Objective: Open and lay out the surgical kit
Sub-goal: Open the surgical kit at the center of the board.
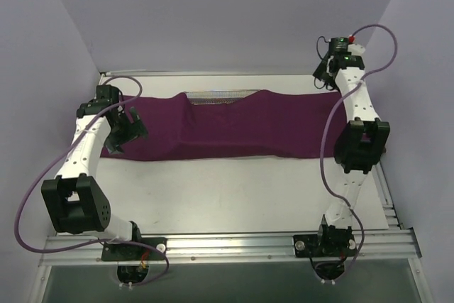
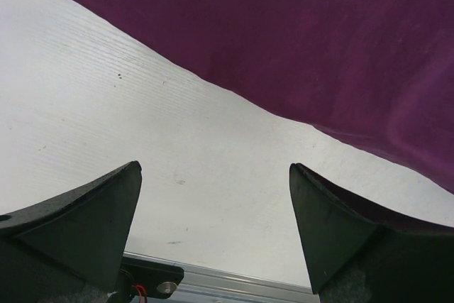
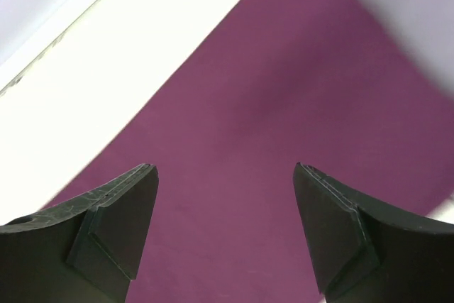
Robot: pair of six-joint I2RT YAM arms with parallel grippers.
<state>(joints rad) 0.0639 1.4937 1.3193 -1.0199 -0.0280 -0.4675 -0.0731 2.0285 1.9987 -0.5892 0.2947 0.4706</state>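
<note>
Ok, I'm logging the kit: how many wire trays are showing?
1. The tray peeks out past the far edge of the cloth, about midway along; the cloth may hide others.

The overhead view is evenly and brightly lit, nothing fancy, with only soft shadows thrown on the white table (image 1: 234, 189). In the right wrist view the upper left is blown out and the purple cloth (image 3: 269, 140) is smeared by blur, worst at upper right.
</note>
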